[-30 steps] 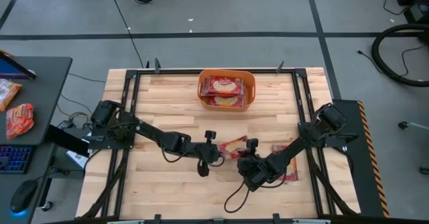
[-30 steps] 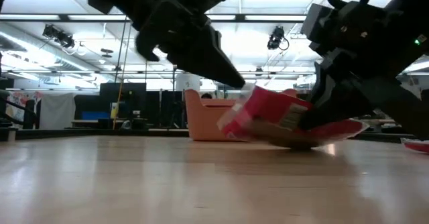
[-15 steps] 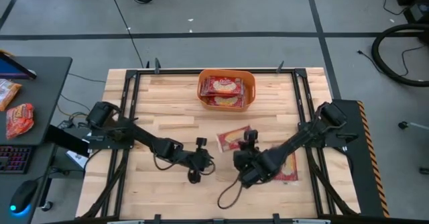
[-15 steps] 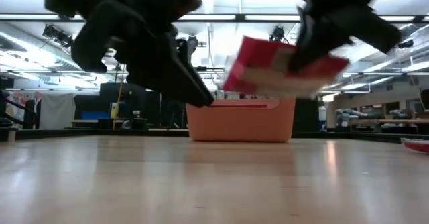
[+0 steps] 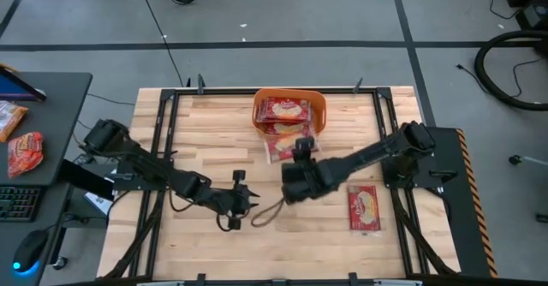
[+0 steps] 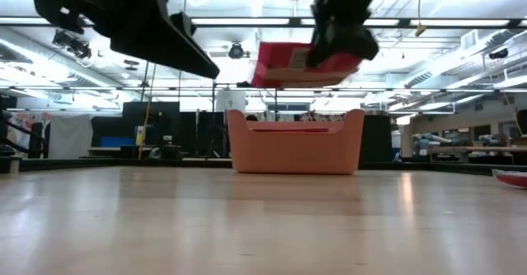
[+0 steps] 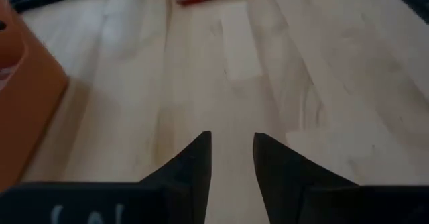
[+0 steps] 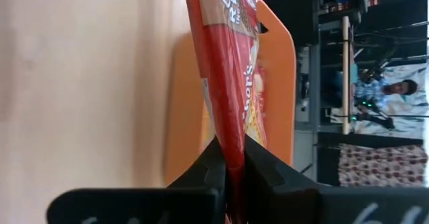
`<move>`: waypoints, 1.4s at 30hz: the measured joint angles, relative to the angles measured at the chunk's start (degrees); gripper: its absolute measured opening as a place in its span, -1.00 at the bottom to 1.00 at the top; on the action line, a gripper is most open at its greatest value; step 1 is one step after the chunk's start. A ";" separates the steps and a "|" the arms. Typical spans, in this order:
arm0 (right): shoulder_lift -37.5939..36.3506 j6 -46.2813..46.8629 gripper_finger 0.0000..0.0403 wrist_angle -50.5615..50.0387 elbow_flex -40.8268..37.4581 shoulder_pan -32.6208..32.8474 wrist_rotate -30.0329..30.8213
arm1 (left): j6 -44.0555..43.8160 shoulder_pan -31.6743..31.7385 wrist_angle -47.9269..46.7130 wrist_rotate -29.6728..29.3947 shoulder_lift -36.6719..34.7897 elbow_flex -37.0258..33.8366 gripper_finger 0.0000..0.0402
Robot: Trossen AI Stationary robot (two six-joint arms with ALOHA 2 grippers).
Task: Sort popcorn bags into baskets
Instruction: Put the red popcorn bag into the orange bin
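My right gripper [image 5: 297,151] is shut on a red popcorn bag [image 5: 279,147], which hangs in the air just before the near wall of the orange tub [image 5: 318,115]. In the low view the bag [image 6: 288,63] floats above the tub [image 6: 295,146]. Two more red bags [image 5: 282,109] lie flat inside the tub. Another bag [image 5: 364,209] lies flat on the table at the right. My left gripper [image 5: 242,197] hovers open over bare wood left of the middle; its wrist view [image 7: 231,150] shows nothing between the fingers. My right gripper pinches the bag by one edge [image 8: 231,150] between its two fingers [image 8: 212,170]. It comes from the table's right, about level. The bag is lifted clear of the table and sticks out past the fingertips toward the tub, lying nearly flat [image 6: 288,63].
A metal frame [image 5: 171,115] borders the wooden table top. A side desk at the left carries two more packets [image 5: 24,151] and a keyboard. Bare wood lies across the table's near half. A person stands far off in the room [image 8: 395,90].
My right gripper has lifted the bag clear of the table and carried it up and toward the far edge, up to the tub. My left gripper, which was at the bag, has drawn back toward the table's left and near side.
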 joint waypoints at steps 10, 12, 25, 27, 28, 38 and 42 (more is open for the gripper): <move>0.02 -16.23 -0.86 10.15 0.04 -13.87 -3.71 | -0.95 -0.16 -4.45 -2.23 -5.60 -0.16 -0.42; 0.07 -18.67 -0.85 12.80 0.04 -16.95 -6.07 | -1.64 -0.22 -5.17 -2.38 -5.53 -0.14 -0.42; 0.48 -25.57 -0.76 23.30 -0.63 -32.65 -29.29 | -10.15 -1.28 -7.65 -2.32 -5.46 -0.15 -0.42; 0.48 -23.55 -0.66 23.15 -0.63 -33.75 -32.22 | -10.18 -1.28 -7.71 -2.30 -5.43 -0.15 -0.42; 0.48 -22.74 -0.60 22.84 -0.63 -34.04 -33.08 | -10.18 -1.25 -7.67 -2.34 -5.43 -0.15 -0.42; -1.40 -5.83 -0.16 5.12 4.65 -28.13 -21.10 | -9.96 -1.09 -7.98 -2.36 -5.40 -0.15 -0.42; -3.32 1.27 -0.16 -2.75 7.02 -23.59 -31.93 | -9.75 -1.07 -10.33 -2.34 -5.40 -0.15 -0.42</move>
